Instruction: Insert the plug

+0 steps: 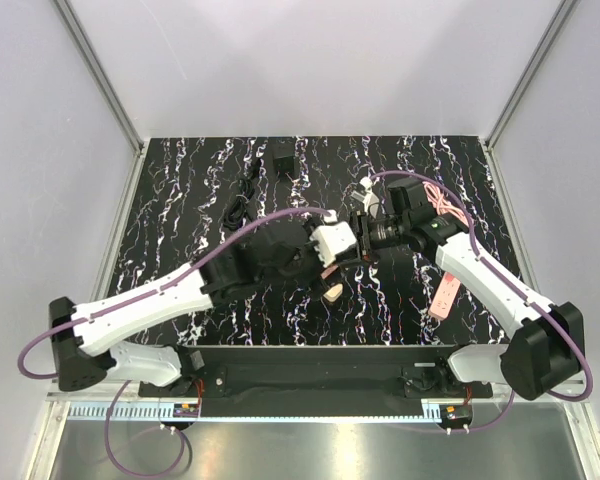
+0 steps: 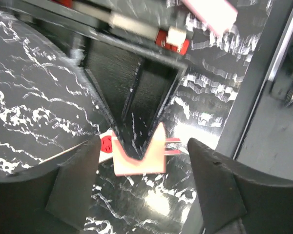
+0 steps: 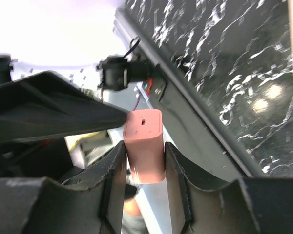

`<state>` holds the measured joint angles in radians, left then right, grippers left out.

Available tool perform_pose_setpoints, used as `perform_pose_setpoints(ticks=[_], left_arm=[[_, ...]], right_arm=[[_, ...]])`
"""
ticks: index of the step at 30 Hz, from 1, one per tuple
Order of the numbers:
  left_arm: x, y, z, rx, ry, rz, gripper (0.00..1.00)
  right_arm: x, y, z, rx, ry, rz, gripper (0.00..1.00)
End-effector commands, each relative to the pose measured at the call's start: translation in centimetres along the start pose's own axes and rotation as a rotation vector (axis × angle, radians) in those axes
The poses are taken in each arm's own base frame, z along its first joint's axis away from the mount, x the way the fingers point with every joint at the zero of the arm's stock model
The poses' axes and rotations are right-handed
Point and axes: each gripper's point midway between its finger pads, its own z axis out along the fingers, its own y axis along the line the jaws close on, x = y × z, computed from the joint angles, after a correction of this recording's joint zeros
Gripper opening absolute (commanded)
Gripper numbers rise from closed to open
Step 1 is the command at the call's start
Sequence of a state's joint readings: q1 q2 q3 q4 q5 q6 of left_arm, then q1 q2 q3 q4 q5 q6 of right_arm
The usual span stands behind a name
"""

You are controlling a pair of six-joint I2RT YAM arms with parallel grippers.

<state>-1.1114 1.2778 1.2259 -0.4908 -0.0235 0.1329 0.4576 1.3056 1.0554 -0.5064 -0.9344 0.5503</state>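
Note:
The plug, a small black box, lies at the back of the table, its thin black cord trailing to the left. Neither gripper is near it, and it is out of both wrist views. My right gripper is shut on a pink adapter block, held above the table's near middle. The block shows two prongs in the left wrist view. My left gripper is open and empty, right beside it. The pink power strip lies on the right.
A coiled pink cable lies at the back right behind the right arm. The table's near edge runs well clear of the held block. White walls stand around the black marbled table.

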Motion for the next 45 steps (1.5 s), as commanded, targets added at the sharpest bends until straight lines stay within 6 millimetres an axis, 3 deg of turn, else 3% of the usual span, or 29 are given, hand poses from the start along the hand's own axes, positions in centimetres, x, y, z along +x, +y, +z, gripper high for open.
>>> perform_pose_setpoints(ticks=[1,2,4,5,6,7,8,9,12,15,16,20,24,33,43,45], left_arm=[[-5.6,1.2,-3.5,-0.019,-0.253,-0.107,0.8],[-5.3,2.1,-4.4,-0.01,-0.279,-0.149,0.8],[-6.0,1.4,-5.6,0.106,-0.352,-0.253,0.8],[-6.2,2.9,-7.1,0.097,-0.405,-0.3,0.8],[-5.2,2.8,-7.0,0.132,-0.405,-0.391,0.8],[-6.2,2.6,-8.0,0.19,-0.466,-0.408,0.79],[-5.7,3.5,-8.8,0.184,-0.497,-0.446,0.79],[-6.1,3.4,-9.4,0.216,-0.523,-0.512,0.79],[-7.3,4.0,-10.6,0.243,-0.59,-0.588,0.79],[-8.4,3.6,-11.3,0.337,-0.646,-0.642,0.77],[-9.5,3.3,-12.1,0.38,-0.697,-0.62,0.77],[-10.7,3.0,-12.3,0.49,-0.756,-0.686,0.77],[-11.9,2.9,-12.6,0.56,-0.817,-0.671,0.75],[-12.4,3.6,-11.1,0.566,-0.823,-0.684,0.67],[-12.4,3.1,-10.1,0.588,-0.797,-0.677,0.49],[-12.3,3.0,-10.0,0.598,-0.794,-0.682,0.39]], right_arm=[[-2.7,1.0,-0.5,0.05,-0.136,-0.07,0.0],[-3.4,0.6,-0.5,0.082,-0.165,-0.067,0.0],[-4.7,1.5,-0.9,0.083,-0.206,-0.098,0.0],[-5.2,2.0,-1.1,0.079,-0.233,-0.099,0.0],[-6.1,3.7,-1.8,0.041,-0.286,-0.147,0.0],[-6.5,4.6,-2.2,0.021,-0.317,-0.17,0.0],[-6.7,5.8,-2.6,-0.015,-0.344,-0.18,0.0],[-7.2,8.0,-3.5,-0.088,-0.411,-0.262,0.0],[-7.6,11.6,-5.1,-0.25,-0.525,-0.322,0.0],[-7.3,13.9,-6.3,-0.399,-0.591,-0.329,0.0],[-7.3,14.5,-6.7,-0.434,-0.612,-0.333,0.0],[-6.6,16.1,-8.1,-0.532,-0.656,-0.361,0.0],[-6.2,16.6,-8.7,-0.544,-0.668,-0.37,0.0],[-5.6,16.3,-8.7,-0.585,-0.666,-0.334,0.0],[-5.8,14.7,-7.9,-0.573,-0.674,-0.298,0.0],[-6.0,14.5,-7.7,-0.572,-0.671,-0.295,0.0]])
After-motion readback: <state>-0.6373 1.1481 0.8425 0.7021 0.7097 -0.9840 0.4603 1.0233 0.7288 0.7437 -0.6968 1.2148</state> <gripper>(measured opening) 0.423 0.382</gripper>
